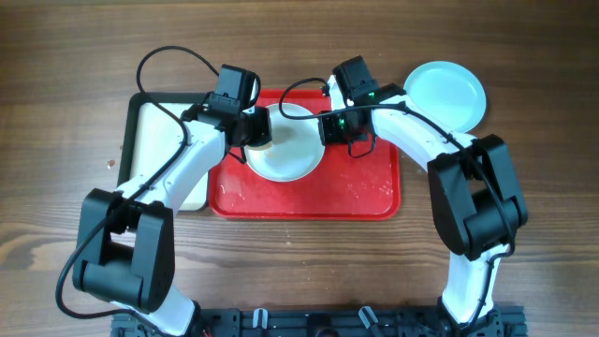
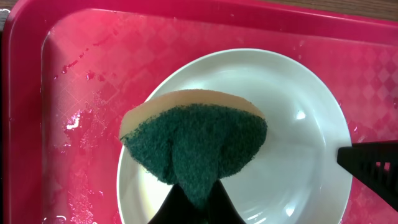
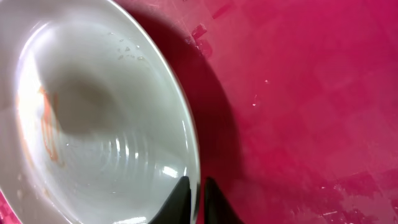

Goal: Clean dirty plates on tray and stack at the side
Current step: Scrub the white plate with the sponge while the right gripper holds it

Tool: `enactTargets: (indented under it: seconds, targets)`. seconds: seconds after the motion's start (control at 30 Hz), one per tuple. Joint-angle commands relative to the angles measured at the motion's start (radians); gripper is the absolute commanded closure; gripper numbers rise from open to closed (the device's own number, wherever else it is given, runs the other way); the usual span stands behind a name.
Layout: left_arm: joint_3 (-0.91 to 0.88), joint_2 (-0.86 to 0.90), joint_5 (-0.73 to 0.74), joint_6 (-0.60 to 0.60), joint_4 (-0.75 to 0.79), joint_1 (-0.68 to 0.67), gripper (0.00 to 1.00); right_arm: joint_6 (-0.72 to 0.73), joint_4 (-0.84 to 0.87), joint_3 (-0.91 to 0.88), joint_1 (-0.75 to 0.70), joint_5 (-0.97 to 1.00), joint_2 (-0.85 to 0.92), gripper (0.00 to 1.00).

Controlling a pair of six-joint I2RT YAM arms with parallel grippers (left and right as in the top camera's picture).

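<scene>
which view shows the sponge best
Left wrist: the sponge fills the middle, green scouring face and yellow edge clear, pinched in the left claw over the white plate. Overhead hides it almost wholly under that wrist. Right wrist shows none of it.
</scene>
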Motion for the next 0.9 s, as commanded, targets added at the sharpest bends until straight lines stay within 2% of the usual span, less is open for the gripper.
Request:
enactTargets:
  seconds: [0.0,0.23,0.43,0.53,0.87]
  targets:
    - [0.007,0.008,0.005,-0.009,0.006,-0.003,0.96,0.003,0.008,0.0,0.006,-0.023,0.026,0.96]
    - [0.006,0.008,0.005,-0.014,-0.005,-0.007,0.96,0.003,0.008,0.0,0.006,-0.024,0.026,0.96]
    - [-0.011,0.017,0.0,-0.078,-0.012,-0.006,0.96,0.003,0.008,0.0,0.006,-0.026,0.026,0.96]
    - [-0.015,0.053,-0.01,-0.137,-0.009,-0.006,0.96,0.004,0.008,0.0,0.006,-0.027,0.026,0.96]
    - [-0.015,0.159,-0.01,-0.189,-0.005,-0.007,0.96,0.004,0.007,0.0,0.006,-0.027,0.026,0.96]
